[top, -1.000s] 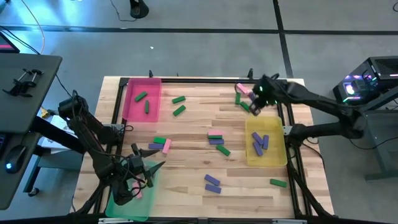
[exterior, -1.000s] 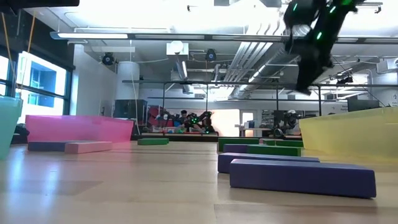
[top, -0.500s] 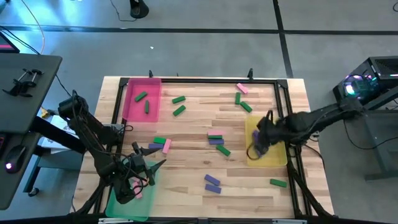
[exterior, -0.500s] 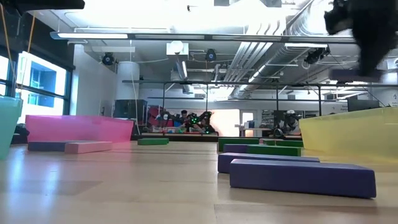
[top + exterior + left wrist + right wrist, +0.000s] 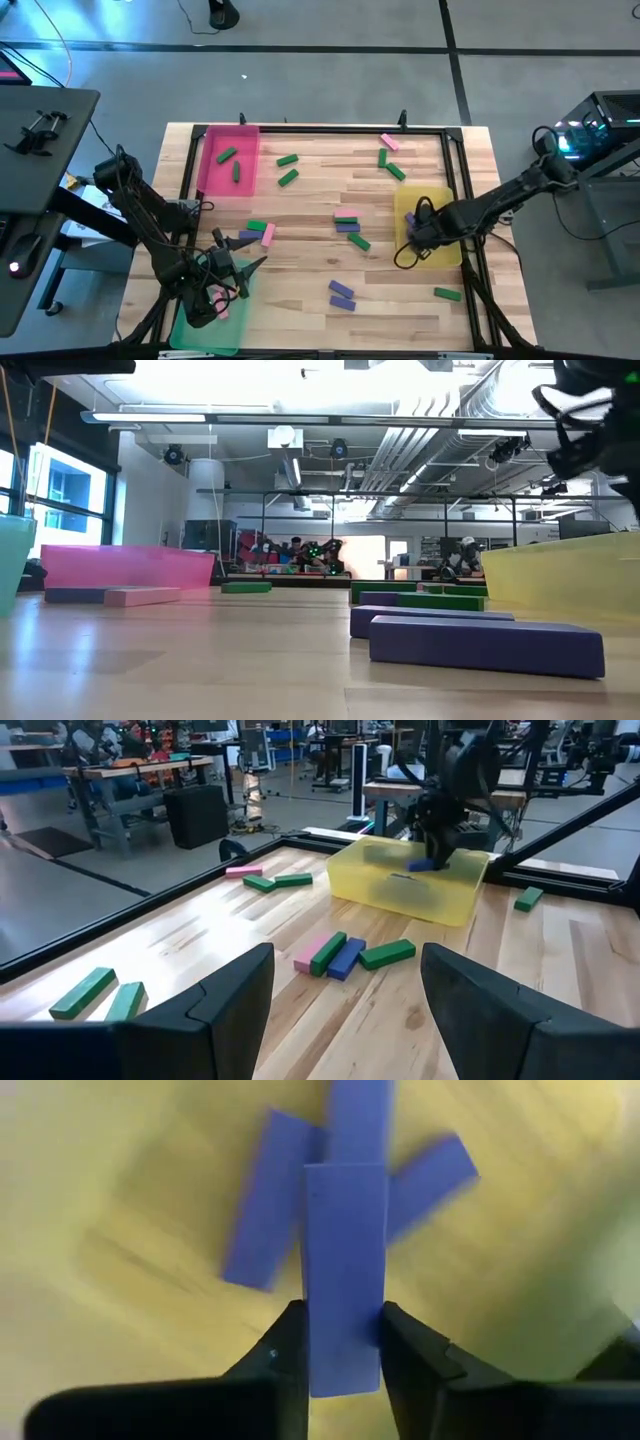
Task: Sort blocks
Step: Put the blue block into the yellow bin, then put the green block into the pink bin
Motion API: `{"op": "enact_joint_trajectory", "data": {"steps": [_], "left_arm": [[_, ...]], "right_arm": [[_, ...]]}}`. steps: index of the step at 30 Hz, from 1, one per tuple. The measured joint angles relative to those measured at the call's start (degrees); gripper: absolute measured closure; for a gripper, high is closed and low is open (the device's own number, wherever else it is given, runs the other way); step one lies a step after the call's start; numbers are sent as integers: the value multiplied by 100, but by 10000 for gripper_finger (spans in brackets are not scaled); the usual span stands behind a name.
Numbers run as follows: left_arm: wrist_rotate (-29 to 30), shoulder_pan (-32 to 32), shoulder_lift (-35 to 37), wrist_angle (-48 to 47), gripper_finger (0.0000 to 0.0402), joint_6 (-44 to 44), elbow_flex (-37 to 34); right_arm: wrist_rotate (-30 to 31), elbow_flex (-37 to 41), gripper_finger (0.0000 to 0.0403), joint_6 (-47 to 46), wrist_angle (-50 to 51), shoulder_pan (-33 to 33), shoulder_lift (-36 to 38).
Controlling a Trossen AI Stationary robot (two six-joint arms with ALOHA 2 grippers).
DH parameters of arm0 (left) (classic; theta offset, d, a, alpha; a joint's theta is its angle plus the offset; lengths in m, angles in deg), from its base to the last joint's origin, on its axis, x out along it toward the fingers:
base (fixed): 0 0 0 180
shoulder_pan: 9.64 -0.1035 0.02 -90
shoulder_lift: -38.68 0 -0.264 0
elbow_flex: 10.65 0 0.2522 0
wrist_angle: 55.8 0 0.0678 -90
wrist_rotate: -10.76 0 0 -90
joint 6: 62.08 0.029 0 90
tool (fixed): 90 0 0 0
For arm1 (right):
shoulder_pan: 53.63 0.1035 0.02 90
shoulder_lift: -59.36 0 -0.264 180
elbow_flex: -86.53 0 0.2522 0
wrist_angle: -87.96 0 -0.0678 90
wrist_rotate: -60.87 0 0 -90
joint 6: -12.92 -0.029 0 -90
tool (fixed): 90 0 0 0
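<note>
On the table (image 5: 310, 300) I see three trays, and the step in hand is, I judge, the putting of a purple block into the yellow tray (image 5: 445, 255). My right tool (image 5: 414, 238) hangs over this tray, on its inner side, and it is pinching a purple block (image 5: 345, 1275) between its two fingers; below it three other purple blocks (image 5: 262, 1200) lie already on the tray floor. The next move, in my opinion, calls for spreading the fingers so that the block drops among them, then lifting the arm and going to another loose block. Many are not yet sorted: green, pink and purple ones lie in the middle of the table, for example the pair of purple blocks (image 5: 342, 294) near the front edge. My left tool (image 5: 236, 268) waits at the green tray (image 5: 200, 338), with its fingers spread and holding nothing. The pink tray (image 5: 215, 172) has two green blocks (image 5: 231, 163) inside, which I think is the right place for them.
</note>
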State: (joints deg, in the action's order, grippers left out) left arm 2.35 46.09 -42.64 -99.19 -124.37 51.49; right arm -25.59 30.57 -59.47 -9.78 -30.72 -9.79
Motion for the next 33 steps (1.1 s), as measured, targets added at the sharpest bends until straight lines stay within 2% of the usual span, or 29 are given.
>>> {"op": "enact_joint_trajectory", "data": {"steps": [7,13,17,21,26,30,33], "left_arm": [[-7,-59,0,43,159,0,2],[-35,-59,0,64,159,0,2],[-45,-59,0,63,159,1,2],[-46,-59,0,86,159,77,2],[-44,-59,0,162,159,149,2],[-44,-59,0,173,159,149,2],[-44,-59,0,173,159,163,2]], "right_arm": [[-167,-42,271,516,-316,-39,-19],[-230,-41,251,493,-322,-42,-17],[0,-62,248,531,-340,-8,-17],[622,-339,248,532,-512,301,-17],[1837,-938,247,540,-1065,1026,-17],[2777,-1203,247,1285,-2242,1890,-17],[3007,-1200,247,1989,-3227,2512,-31]]}}
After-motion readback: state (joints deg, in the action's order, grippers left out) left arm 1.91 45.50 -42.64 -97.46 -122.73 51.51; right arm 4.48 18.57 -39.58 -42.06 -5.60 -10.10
